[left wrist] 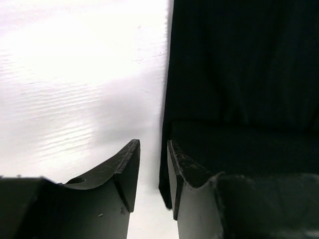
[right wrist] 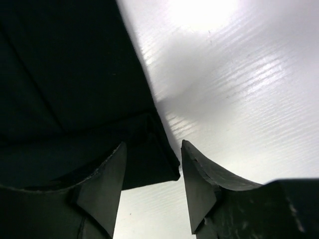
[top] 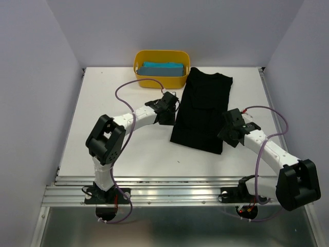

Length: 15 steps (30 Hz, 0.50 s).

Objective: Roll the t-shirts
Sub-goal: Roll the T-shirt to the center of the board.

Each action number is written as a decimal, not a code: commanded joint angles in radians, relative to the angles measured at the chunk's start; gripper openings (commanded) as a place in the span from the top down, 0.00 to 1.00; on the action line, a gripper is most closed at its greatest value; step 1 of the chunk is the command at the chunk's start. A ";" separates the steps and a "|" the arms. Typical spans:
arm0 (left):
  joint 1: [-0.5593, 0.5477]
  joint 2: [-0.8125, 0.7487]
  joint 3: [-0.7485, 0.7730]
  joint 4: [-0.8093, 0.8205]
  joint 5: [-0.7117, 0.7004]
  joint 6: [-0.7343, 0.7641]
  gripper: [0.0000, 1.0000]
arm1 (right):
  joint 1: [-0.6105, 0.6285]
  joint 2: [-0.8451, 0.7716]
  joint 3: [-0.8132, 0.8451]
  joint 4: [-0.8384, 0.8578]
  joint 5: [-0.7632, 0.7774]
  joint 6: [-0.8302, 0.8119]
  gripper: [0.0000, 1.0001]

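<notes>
Tip: pinch 2 near corners evenly before rolling. Left gripper [left wrist: 153, 145], jaws parted and empty, has the flat black cloth t-shirt [top: 203, 110] just right of it; right gripper [right wrist: 153, 144], jaws parted too, straddles a corner. Teal-blue cloth tee [top: 163, 69] sits far ahead in a yellow plastic tub [top: 138, 60].

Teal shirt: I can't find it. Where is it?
Top view: the teal shirt lies in the yellow tub at the table's far edge, left of the black shirt.
</notes>
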 commanded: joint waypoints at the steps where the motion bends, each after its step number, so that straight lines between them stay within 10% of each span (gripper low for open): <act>1: 0.003 -0.156 0.041 -0.039 -0.088 0.035 0.60 | -0.003 -0.053 0.077 -0.030 -0.030 -0.070 0.46; 4: -0.015 -0.197 0.025 -0.037 -0.069 0.035 0.67 | 0.006 -0.063 0.088 -0.017 -0.087 -0.090 0.52; 8: -0.043 -0.219 -0.021 -0.008 0.004 0.014 0.98 | 0.049 -0.043 0.087 0.008 -0.116 -0.070 0.88; 15: -0.055 -0.159 -0.119 0.096 0.109 -0.049 1.00 | 0.059 -0.021 0.004 0.080 -0.114 -0.027 0.99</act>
